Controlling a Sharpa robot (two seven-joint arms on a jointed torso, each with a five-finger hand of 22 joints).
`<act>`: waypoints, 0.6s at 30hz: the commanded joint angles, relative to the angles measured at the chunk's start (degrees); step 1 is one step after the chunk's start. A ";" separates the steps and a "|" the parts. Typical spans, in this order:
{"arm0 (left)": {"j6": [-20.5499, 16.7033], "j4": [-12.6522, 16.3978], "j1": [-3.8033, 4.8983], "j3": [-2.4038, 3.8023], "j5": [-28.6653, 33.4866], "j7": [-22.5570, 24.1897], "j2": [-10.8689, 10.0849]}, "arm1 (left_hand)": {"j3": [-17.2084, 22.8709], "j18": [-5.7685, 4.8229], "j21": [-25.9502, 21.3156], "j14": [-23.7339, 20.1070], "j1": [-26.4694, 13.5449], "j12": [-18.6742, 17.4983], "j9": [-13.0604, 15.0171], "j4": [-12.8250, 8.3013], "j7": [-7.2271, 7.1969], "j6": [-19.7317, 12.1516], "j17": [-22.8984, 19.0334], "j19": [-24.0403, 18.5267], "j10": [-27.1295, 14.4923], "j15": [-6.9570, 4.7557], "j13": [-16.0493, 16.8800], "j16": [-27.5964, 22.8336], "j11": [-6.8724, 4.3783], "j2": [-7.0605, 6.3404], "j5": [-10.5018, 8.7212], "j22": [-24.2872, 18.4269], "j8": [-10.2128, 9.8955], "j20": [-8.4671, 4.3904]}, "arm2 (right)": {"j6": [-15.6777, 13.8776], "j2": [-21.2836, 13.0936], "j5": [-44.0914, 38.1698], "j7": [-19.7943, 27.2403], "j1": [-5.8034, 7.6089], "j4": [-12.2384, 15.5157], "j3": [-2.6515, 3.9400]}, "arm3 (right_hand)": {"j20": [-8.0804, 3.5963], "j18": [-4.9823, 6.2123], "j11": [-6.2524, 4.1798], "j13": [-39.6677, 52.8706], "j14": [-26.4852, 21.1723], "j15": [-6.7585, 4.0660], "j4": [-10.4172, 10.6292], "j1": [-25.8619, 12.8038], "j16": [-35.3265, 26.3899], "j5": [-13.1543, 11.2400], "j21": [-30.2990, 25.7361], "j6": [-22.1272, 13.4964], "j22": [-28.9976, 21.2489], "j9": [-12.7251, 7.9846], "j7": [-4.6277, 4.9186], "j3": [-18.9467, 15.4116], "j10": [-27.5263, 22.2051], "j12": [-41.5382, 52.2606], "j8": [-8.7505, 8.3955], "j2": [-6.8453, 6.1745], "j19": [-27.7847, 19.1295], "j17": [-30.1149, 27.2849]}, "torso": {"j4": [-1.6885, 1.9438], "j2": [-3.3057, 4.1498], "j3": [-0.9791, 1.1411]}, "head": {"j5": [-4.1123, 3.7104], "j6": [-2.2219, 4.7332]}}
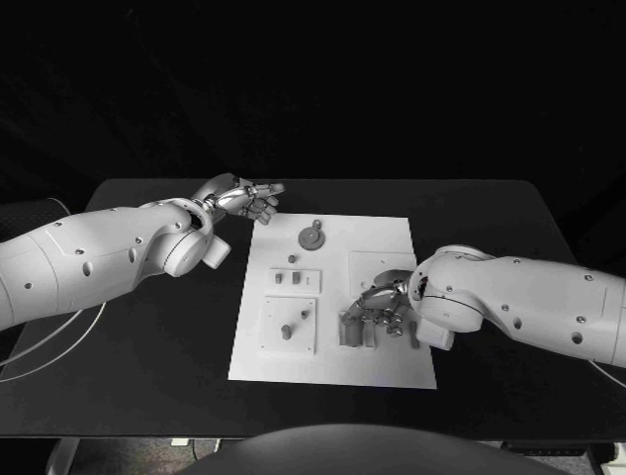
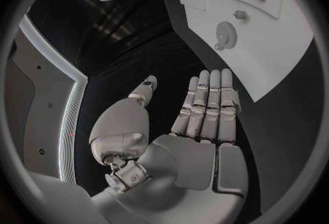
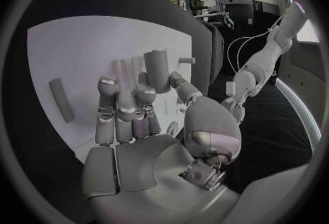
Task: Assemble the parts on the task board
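The flat white rectangular task board [image 1: 399,237] is lying at the centre of the matte black table [image 1: 128,376], its smooth face carrying raised plates. A round grey toothed disc part [image 1: 312,237], gear-like, is sitting at about 11 o'clock on the board, with a small stub beside it. Below it two little grey block parts [image 1: 294,278] are standing on a wide rectangular plate, and at about 8 o'clock a short grey peg part [image 1: 305,315] is rising from another plate.

The silver, jointed left hand [image 1: 241,198] is hovering just off the board's far left corner, at 10 o'clock, fingers slanting down; in the left wrist view its fingers [image 2: 209,104] are lying straight and side by side, thumb apart, holding nothing.

The silver right hand [image 1: 380,309] is reaching over the board's right half, near 4 o'clock, fingers bent downward. In the right wrist view a smooth grey cylindrical part [image 3: 156,70] is standing upright just beyond its fingertips [image 3: 129,96]; whether they are gripping it cannot be told. A slim grey bar part [image 3: 61,100] is lying flat on the board nearby.
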 commanded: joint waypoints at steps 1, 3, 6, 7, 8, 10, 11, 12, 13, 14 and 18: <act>0.56 0.12 0.05 0.04 -0.22 0.26 0.05 | 0.12 0.70 -0.38 -0.28 0.51 -0.25 0.01 -0.33 0.03 -0.12 0.07 -0.41 -0.46 -0.06 0.09 -0.35 -0.14 -0.07 0.29 0.06 -0.15 0.09 | 0.16 0.08 -1.42 -0.02 -0.17 -0.28 -0.09 | -0.02 3.00 0.02 0.11 -0.36 -0.43 0.86 -0.33 -0.04 -0.49 -0.28 -0.41 0.06 -0.30 0.25 -0.11 -0.54 -0.18 -0.41 -1.41 -0.34 0.02 | -0.02 0.00 0.01 | -0.02 -0.02; 0.55 0.13 0.05 0.04 -0.22 0.25 0.03 | 0.12 0.70 -0.38 -0.28 0.51 -0.25 0.01 -0.33 0.03 -0.12 0.07 -0.41 -0.46 -0.06 0.09 -0.35 -0.14 -0.06 0.29 0.07 -0.15 0.09 | 0.12 0.06 -1.55 -0.03 -0.17 -0.47 -0.09 | -0.04 3.00 0.10 0.17 -0.46 -0.40 1.34 -0.46 -0.06 -0.84 -0.33 -0.64 0.06 -0.33 0.34 0.06 -0.68 -0.19 -0.55 -1.99 -0.39 0.02 | -0.03 -0.01 0.02 | -0.01 -0.01; 0.53 0.13 0.05 0.04 -0.22 0.23 0.04 | 0.12 0.70 -0.38 -0.29 0.52 -0.25 0.01 -0.34 0.03 -0.12 0.08 -0.41 -0.46 -0.06 0.10 -0.35 -0.13 -0.07 0.29 0.07 -0.15 0.09 | 0.18 0.20 -1.44 0.09 -0.17 -0.93 -0.10 | -0.05 3.00 0.37 0.15 -0.92 -0.25 2.00 -0.42 -0.37 -1.13 -0.58 -1.51 0.01 -0.48 0.62 0.45 -1.27 -0.50 -1.03 -2.75 -0.75 -0.09 | -0.03 0.00 0.02 | -0.01 -0.05; 0.53 0.12 0.05 0.04 -0.22 0.23 0.05 | 0.13 0.70 -0.38 -0.29 0.52 -0.25 0.01 -0.35 0.03 -0.12 0.08 -0.41 -0.46 -0.06 0.10 -0.35 -0.13 -0.07 0.29 0.07 -0.15 0.09 | 0.14 0.24 -1.44 0.12 -0.17 -0.97 -0.10 | 0.00 3.00 0.52 0.09 -1.16 -0.14 2.17 -0.39 -0.52 -1.23 -0.74 -1.96 -0.03 -0.55 0.78 0.56 -1.55 -0.68 -1.26 -2.97 -0.97 -0.14 | -0.02 0.01 0.02 | 0.00 0.00; 0.51 0.12 0.05 0.04 -0.22 0.23 0.06 | 0.13 0.70 -0.38 -0.29 0.52 -0.25 0.01 -0.35 0.03 -0.12 0.08 -0.41 -0.46 -0.06 0.10 -0.36 -0.13 -0.07 0.29 0.07 -0.15 0.09 | 0.19 0.28 -1.44 0.17 -0.17 -1.02 -0.10 | 0.04 3.00 0.66 0.09 -1.33 -0.03 2.30 -0.34 -0.59 -1.34 -0.83 -2.37 -0.04 -0.62 0.93 0.62 -1.72 -0.74 -1.48 -3.17 -1.11 -0.15 | -0.02 0.00 0.02 | -0.01 0.01; 0.50 0.13 0.05 0.04 -0.22 0.20 0.06 | 0.13 0.70 -0.38 -0.29 0.53 -0.25 0.01 -0.36 0.04 -0.12 0.08 -0.41 -0.47 -0.06 0.10 -0.36 -0.13 -0.07 0.29 0.08 -0.15 0.09 | 0.07 0.36 -1.47 0.26 -0.17 -1.06 -0.10 | 0.09 3.00 0.88 0.11 -1.57 0.16 2.46 -0.22 -0.65 -1.52 -0.96 -2.95 -0.06 -0.70 1.15 0.70 -2.01 -0.80 -1.76 -3.49 -1.30 -0.15 | -0.03 0.00 0.02 | 0.00 0.00; 0.50 0.13 0.05 0.04 -0.22 0.19 0.09 | 0.13 0.69 -0.38 -0.30 0.53 -0.25 0.01 -0.36 0.04 -0.12 0.09 -0.42 -0.47 -0.06 0.10 -0.36 -0.13 -0.07 0.29 0.08 -0.15 0.10 | 0.11 0.37 -1.47 0.27 -0.17 -1.07 -0.10 | 0.14 3.00 1.01 0.12 -1.75 0.28 2.54 -0.12 -0.70 -1.60 -1.04 -3.32 -0.07 -0.75 1.29 0.75 -2.24 -0.86 -1.94 -3.62 -1.44 -0.15 | -0.02 0.00 0.03 | 0.02 -0.01; 0.52 0.12 0.05 0.04 -0.22 0.18 0.10 | 0.13 0.69 -0.38 -0.30 0.54 -0.26 0.01 -0.36 0.04 -0.12 0.09 -0.42 -0.47 -0.06 0.11 -0.36 -0.13 -0.07 0.29 0.08 -0.15 0.10 | 0.11 0.37 -1.47 0.27 -0.17 -1.07 -0.11 | 0.16 3.00 1.08 0.12 -1.85 0.34 2.58 -0.05 -0.72 -1.62 -1.08 -3.48 -0.07 -0.77 1.36 0.78 -2.36 -0.88 -2.01 -3.69 -1.52 -0.14 | -0.01 0.01 0.02 | 0.05 -0.02; 0.55 0.14 0.05 0.04 -0.22 0.18 0.10 | 0.14 0.69 -0.39 -0.30 0.54 -0.26 0.01 -0.37 0.04 -0.13 0.09 -0.42 -0.47 -0.06 0.11 -0.36 -0.13 -0.07 0.29 0.08 -0.15 0.10 | 0.06 0.37 -1.52 0.28 -0.17 -1.08 -0.11 | 0.18 3.00 1.11 0.13 -1.91 0.38 2.59 0.00 -0.73 -1.63 -1.10 -3.55 -0.07 -0.77 1.39 0.80 -2.42 -0.88 -2.04 -3.71 -1.57 -0.14 | -0.01 0.01 0.03 | 0.04 -0.01; 0.56 0.14 0.05 0.04 -0.22 0.18 0.09 | 0.14 0.69 -0.39 -0.30 0.54 -0.26 0.01 -0.37 0.04 -0.13 0.09 -0.42 -0.47 -0.06 0.11 -0.37 -0.13 -0.07 0.29 0.08 -0.15 0.10 | 0.06 0.39 -1.52 0.28 -0.17 -1.09 -0.11 | 0.19 3.00 1.16 0.14 -1.97 0.42 2.60 0.07 -0.73 -1.66 -1.13 -3.68 -0.07 -0.78 1.44 0.81 -2.50 -0.88 -2.10 -3.77 -1.62 -0.14 | 0.00 0.01 0.05 | 0.02 -0.03; 0.53 0.12 0.05 0.04 -0.22 0.17 0.09 | 0.14 0.70 -0.39 -0.31 0.56 -0.26 0.01 -0.39 0.04 -0.13 0.10 -0.43 -0.48 -0.05 0.11 -0.37 -0.13 -0.08 0.29 0.08 -0.15 0.10 | 0.23 0.48 -1.60 0.33 -0.17 -1.14 -0.11 | 0.26 3.00 1.32 0.16 -2.21 0.57 2.61 0.26 -0.77 -1.80 -1.21 -4.06 -0.06 -0.81 1.60 0.81 -2.78 -0.90 -2.25 -4.03 -1.79 -0.13 | -0.02 0.01 0.00 | 0.03 -0.08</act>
